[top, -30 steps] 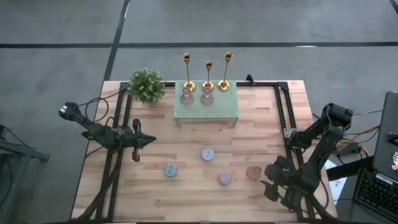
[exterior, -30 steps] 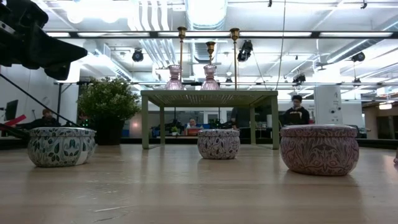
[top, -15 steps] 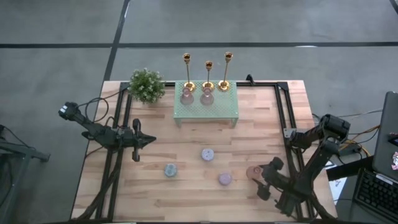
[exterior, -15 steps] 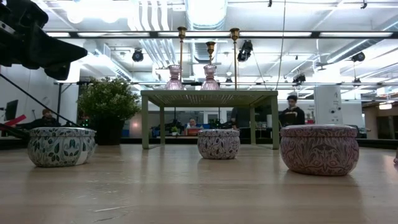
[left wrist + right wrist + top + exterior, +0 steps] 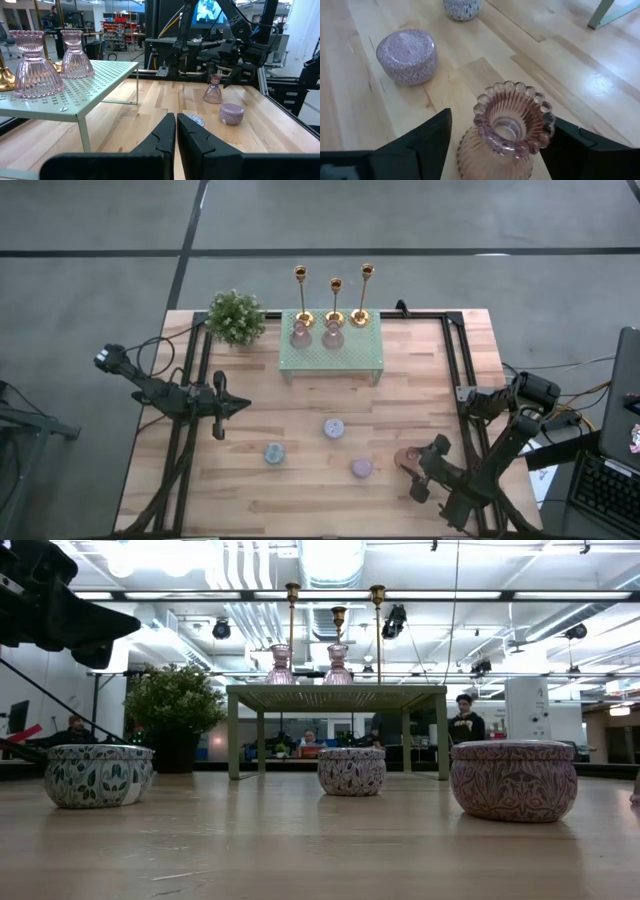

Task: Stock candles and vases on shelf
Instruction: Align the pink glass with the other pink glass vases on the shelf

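Now right gripper [image 5: 495, 150], fingers wide, straddles last vase [image 5: 507, 125] at table's 4 o'clock for pickup; left gripper [image 5: 176, 131] closed, idle at 9.

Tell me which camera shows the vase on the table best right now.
Right wrist view: the vase fills it, upright between the open right gripper fingers. High view shows it small, partly covered; left wrist view shows it far off; low view misses it.

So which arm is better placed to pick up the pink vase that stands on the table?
The right. The right gripper is open with a finger on each side of the vase. The left gripper, fingers shut, hangs far across the table from it.
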